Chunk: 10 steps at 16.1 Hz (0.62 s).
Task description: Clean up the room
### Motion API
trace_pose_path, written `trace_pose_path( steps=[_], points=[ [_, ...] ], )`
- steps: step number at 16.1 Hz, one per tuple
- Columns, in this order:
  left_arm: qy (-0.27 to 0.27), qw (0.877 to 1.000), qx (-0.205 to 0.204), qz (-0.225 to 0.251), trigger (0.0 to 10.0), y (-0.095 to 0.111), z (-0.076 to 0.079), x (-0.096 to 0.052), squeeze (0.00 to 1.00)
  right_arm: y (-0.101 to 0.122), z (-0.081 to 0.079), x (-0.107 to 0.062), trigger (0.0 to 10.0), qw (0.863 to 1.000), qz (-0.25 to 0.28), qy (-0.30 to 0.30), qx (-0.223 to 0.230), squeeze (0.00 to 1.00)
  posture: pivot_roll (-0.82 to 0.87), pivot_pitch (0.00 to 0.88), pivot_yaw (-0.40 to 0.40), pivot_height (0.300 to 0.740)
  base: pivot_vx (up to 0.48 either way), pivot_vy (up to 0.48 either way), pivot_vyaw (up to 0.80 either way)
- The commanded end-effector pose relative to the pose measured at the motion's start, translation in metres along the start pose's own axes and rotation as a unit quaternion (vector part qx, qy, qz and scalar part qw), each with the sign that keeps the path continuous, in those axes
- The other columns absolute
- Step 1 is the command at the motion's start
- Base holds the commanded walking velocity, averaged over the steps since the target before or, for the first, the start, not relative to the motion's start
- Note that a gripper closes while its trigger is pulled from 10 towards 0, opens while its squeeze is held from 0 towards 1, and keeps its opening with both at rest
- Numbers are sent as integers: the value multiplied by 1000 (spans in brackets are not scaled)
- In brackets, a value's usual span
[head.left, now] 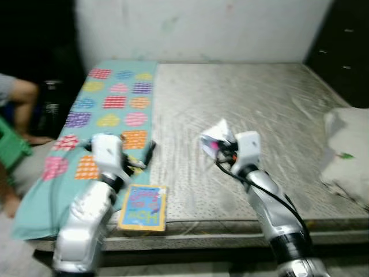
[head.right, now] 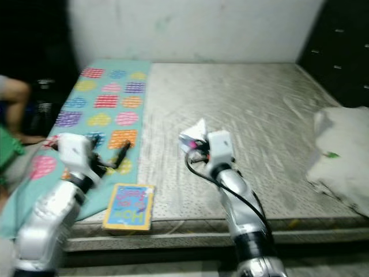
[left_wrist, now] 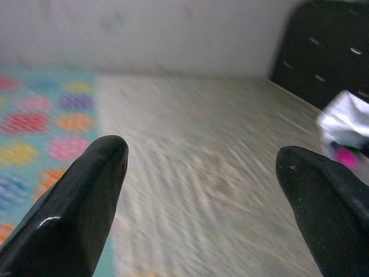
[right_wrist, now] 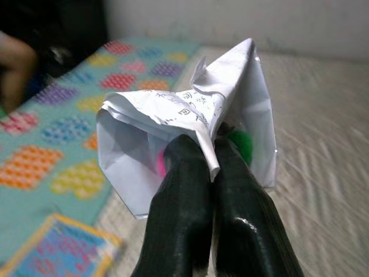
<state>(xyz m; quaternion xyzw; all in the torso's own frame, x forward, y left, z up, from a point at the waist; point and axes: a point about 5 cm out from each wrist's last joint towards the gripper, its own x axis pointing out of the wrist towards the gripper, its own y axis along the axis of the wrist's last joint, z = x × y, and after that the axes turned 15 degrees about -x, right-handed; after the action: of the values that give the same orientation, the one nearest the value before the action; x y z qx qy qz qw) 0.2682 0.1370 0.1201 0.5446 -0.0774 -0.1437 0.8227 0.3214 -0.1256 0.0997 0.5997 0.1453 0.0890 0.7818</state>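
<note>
A wide grey mattress [head.left: 259, 115] takes most of the view, with a teal patterned sheet [head.left: 109, 109] along its left side and a white pillow [head.left: 349, 150] at the right edge. A colourful book [head.left: 143, 206] lies near the front edge, just beside the sheet. A person's leg [head.left: 20, 98] shows at the far left.

The right gripper [right_wrist: 210, 153] is clenched on a crumpled paper [right_wrist: 173, 121], held above the mattress. The paper looks light, soft and easy to tear, so a grip on its bunched fold seems best. The left gripper [left_wrist: 202, 164] is released and holds nothing. Nothing stands in the way.
</note>
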Motion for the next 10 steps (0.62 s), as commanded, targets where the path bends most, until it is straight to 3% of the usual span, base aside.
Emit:
trace_pose_path(
  steps=[1, 3, 5, 8, 10],
  points=[
    [-13, 1000, -10, -21, 10000, -17, 6, -3, 0, 3, -7, -1, 10000, 1000, 6, 8, -5, 0, -164, 0, -5, 740, 0, 0, 0],
    [-13, 999, -29, -13, 10000, -26, 13, -2, 0, -3, -10, -6, 10000, 1000, 3, 5, -6, 0, -187, 0, 19, 740, 0, 0, 0],
    [13, 999, -52, -7, 10000, -30, 10, 0, 0, -6, -10, -7, 10000, 1000, 3, 0, -12, 0, -194, 0, 32, 740, 0, 319, -300],
    [78, 995, -59, 25, 10000, -25, -16, 5, 0, -8, -4, -5, 10000, 1000, 2, -12, -22, 0, -201, 0, 33, 740, 0, 341, -642],
    [85, 994, -50, 38, 10000, -20, -22, 8, 0, -11, -4, -6, 10000, 999, -4, -10, -36, 0, -208, 0, 19, 740, 0, 0, -209]
  ],
)
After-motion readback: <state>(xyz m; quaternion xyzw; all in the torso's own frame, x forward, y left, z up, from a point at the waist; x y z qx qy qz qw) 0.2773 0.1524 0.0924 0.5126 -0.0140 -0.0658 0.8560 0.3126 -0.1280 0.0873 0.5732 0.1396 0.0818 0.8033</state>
